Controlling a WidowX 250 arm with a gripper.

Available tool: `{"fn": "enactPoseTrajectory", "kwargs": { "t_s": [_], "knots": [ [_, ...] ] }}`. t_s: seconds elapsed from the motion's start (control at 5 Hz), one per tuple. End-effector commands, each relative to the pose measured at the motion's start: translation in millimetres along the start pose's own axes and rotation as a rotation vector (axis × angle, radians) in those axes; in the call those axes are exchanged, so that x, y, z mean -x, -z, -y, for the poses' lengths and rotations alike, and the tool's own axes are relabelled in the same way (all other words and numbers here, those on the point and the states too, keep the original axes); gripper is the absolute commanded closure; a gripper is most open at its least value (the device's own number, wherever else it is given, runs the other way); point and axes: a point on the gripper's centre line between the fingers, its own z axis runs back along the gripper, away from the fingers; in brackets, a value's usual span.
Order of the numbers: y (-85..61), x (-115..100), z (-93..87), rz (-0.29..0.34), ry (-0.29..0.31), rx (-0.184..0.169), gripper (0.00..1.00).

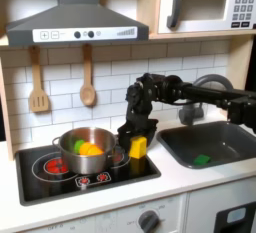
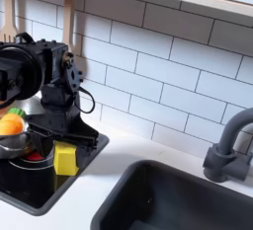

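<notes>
Your gripper (image 1: 134, 133) is down at the yellow block (image 1: 138, 147) on the stove (image 1: 60, 182). The pot (image 1: 85, 149) sits beside it. The jaws are open

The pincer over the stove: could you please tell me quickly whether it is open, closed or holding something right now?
Pincer: down at the stove's right edge, at the yellow block; its jaws are open.

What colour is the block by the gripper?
Yellow. The block shows best in the second exterior view, on the stove edge beside the pot.
</notes>
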Motion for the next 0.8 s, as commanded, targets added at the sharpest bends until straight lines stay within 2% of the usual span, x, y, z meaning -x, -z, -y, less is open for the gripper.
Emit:
{"fn": "enactPoseTrajectory", "kwargs": {
  "t_s": [0.0,0.4,0.6],
  "knots": [
    [0.0,7.8,-1.0,-0.017,0.021,0.02,1.0],
    [-6.5,15.8,5.4,-0.023,0.048,0.05,1.0],
    [-9.9,11.6,6.4,-0.012,0.042,0.067,1.0]
  ]
}}
